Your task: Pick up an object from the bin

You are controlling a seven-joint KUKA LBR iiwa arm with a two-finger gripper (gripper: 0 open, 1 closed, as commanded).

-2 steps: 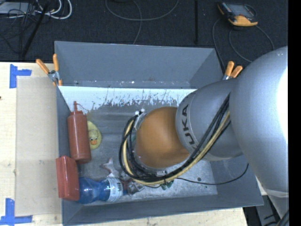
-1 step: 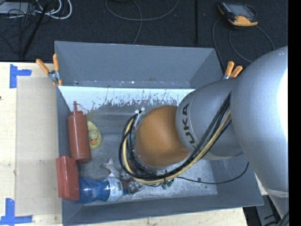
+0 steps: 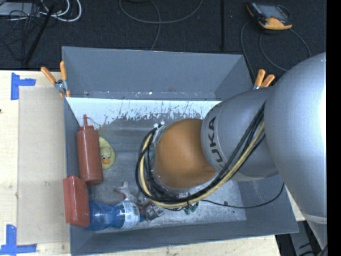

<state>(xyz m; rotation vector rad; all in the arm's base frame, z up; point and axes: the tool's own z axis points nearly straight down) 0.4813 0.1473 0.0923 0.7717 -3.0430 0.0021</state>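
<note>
- My arm (image 3: 277, 143) reaches into the grey bin (image 3: 160, 73) from the right. The orange cover (image 3: 178, 153) on my wrist, ringed by black and yellow cables (image 3: 145, 177), hangs up and to the right of the blue bottle (image 3: 106, 216).
- My gripper (image 3: 151, 209) sits under that cover, just right of the blue bottle's pale end. Only a few dark parts of it show past the cover's lower edge, so I cannot tell how far open it is or whether it has hold of anything.
- The blue bottle lies on its side low in the bin, with its pale, clear end pointing right toward my gripper. Of the 5 loose things I see, it is the 1 nearest to my gripper.
- 1 red block (image 3: 76, 200) lies against the blue bottle's left end, touching it.
- 1 reddish-brown squeeze bottle (image 3: 89, 156) lies above the blue bottle, just past the red block. Its thin nozzle points away, up toward the far wall.
- 1 yellow rubber duck (image 3: 107, 154) rests well above the blue bottle, pressed against the right side of the squeeze bottle.
- 1 small pale thing (image 3: 123, 188) lies just above the blue bottle's pale end, between it and my cables. I cannot tell what it is.
</note>
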